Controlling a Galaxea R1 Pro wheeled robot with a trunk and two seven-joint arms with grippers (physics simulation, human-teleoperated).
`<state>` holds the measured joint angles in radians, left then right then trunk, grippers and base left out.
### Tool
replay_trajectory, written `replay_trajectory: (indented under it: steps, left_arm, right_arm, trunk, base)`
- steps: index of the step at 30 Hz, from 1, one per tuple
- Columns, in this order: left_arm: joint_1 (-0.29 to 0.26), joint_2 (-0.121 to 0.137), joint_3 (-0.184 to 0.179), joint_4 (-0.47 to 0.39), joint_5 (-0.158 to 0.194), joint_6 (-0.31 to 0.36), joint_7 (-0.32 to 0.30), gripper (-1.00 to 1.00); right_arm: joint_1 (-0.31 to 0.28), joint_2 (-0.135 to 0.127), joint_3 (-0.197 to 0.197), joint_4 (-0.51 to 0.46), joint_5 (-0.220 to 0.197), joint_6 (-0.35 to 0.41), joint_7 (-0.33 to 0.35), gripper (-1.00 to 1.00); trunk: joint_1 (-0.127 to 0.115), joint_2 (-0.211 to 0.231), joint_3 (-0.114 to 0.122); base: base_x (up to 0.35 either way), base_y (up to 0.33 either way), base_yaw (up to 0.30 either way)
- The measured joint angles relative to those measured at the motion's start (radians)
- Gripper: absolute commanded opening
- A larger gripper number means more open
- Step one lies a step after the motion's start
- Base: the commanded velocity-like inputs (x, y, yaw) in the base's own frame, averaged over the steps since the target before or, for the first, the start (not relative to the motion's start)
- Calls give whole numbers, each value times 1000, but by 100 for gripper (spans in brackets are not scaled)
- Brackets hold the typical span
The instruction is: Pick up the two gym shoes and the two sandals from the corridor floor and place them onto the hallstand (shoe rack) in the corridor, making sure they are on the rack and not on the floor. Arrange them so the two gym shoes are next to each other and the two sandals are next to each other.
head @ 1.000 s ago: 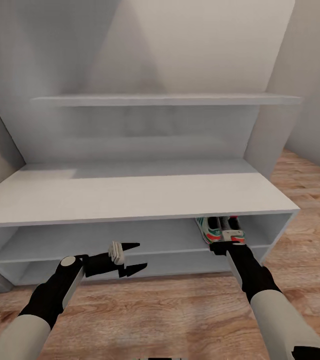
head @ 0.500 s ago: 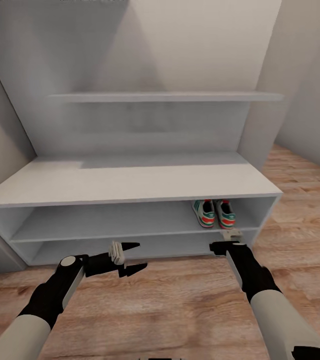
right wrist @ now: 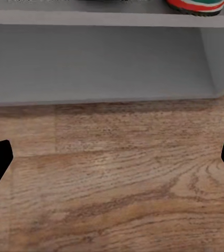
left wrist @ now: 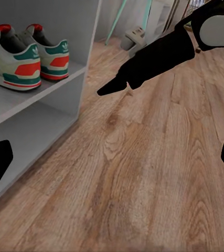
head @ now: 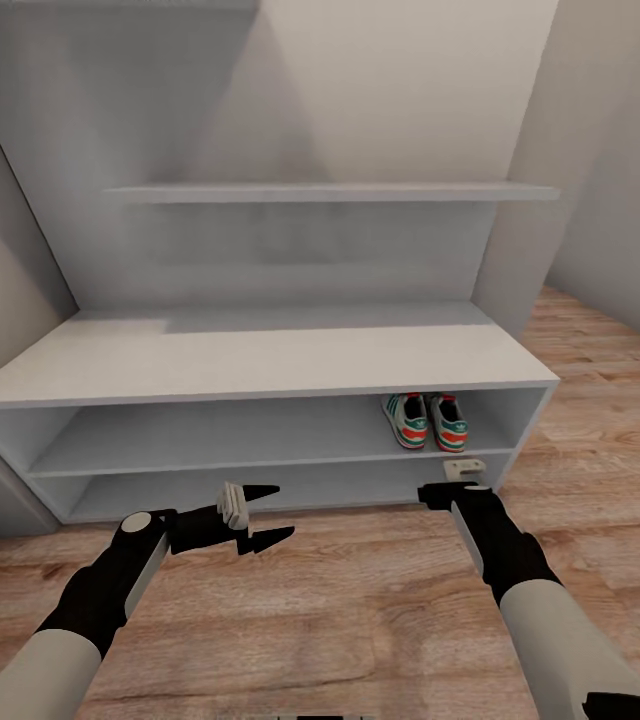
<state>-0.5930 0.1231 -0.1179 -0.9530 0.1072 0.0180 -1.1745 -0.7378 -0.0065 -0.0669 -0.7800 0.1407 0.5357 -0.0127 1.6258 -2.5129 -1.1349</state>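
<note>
With the two gym shoes (head: 427,421) side by side on the hallstand's (head: 260,360) upper shelf just beyond the empty, open right gripper (head: 450,494), and the left gripper (head: 270,515) also spread empty, careless turning could clip the shelf edge.

The gym shoes (head: 427,421) fill the hallstand's (head: 260,365) upper shelf's right end; leftward lies bare.

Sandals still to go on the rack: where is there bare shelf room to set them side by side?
The hallstand's upper shelf row is bare from its left wall up to the two gym shoes, which crowd the right end beside the right wall. The lower row looks bare along its length. The top board is also bare.
</note>
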Motion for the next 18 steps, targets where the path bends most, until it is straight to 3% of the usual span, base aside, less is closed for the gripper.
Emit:
replay_trajectory:
  steps: [14, 18]
  left_arm:
    - [0, 1, 1, -1, -2, 0, 2, 100]
    - [0, 1, 1, 0, -2, 0, 4, 100]
  right_arm:
    - [14, 2, -1, -2, -3, -1, 3, 100]
    - [14, 2, -5, -21, -4, -1, 3, 100]
  trunk:
    - [0, 0, 0]
    - [0, 0, 1]
  base:
    - [0, 0, -1]
    - [0, 0, -129]
